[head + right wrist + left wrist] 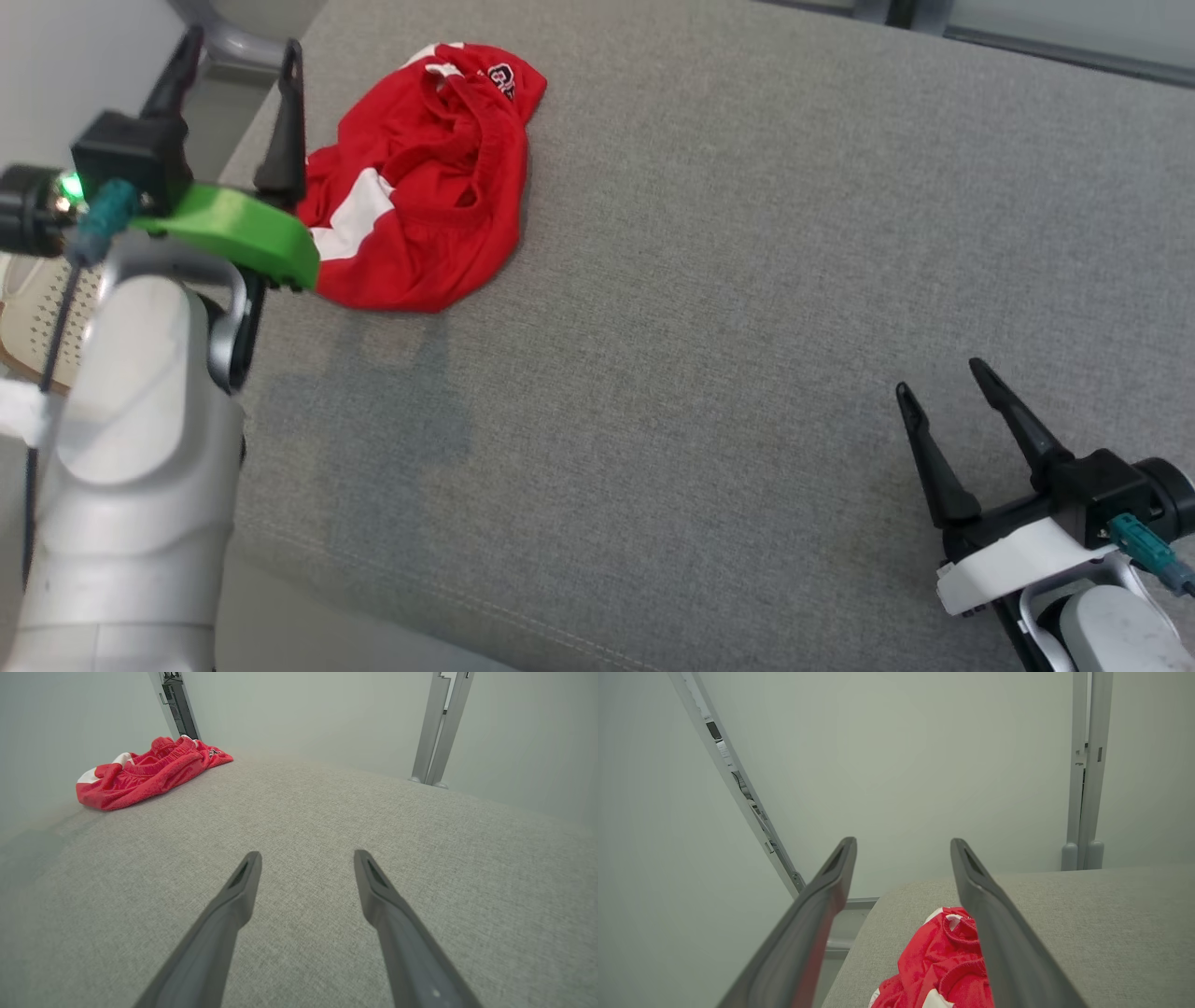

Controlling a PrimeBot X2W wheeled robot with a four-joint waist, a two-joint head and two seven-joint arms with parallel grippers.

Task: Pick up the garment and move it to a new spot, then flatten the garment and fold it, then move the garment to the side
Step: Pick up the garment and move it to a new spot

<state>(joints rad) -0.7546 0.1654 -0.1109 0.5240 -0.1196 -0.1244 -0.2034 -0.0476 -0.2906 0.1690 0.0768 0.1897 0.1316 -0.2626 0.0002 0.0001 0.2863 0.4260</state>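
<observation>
The crumpled red garment [429, 187] with white patches lies at the far left of the grey fabric worktop [747, 280], near its edge. Its longer run goes from the near left up to the far right in the head view. The left gripper [243, 42] is by far the nearer: it hangs just beside the heap's left edge, fingers spread wide and holding nothing. In the left wrist view the cloth sits low and partly behind the right-hand finger rather than in the gap, so the grasp likely calls for a shift toward the cloth and down. The right gripper [938, 376], also wide apart and empty, rests well apart at the near right.
</observation>
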